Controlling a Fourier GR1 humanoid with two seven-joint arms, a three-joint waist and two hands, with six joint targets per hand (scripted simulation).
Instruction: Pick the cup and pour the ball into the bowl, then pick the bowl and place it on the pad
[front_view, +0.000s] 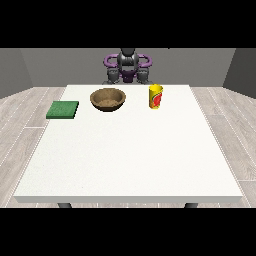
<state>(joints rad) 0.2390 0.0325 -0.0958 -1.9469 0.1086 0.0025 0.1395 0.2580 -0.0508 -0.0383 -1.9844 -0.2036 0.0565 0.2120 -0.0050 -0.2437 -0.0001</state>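
A yellow cup (156, 96) with a red mark stands upright at the far side of the white table (130, 150), right of centre. The ball does not show; the cup's inside is hidden from here. A brown wooden bowl (108, 99) sits to the cup's left, apart from it. A flat green pad (63, 109) lies near the table's left edge. The robot stays behind the far edge. The hand at the view's left (112, 76) and the hand at the view's right (145, 75) are out of view, above the picture's top edge.
The table's near half holds no objects. A grey wood floor surrounds the table, and grey walls stand behind the robot.
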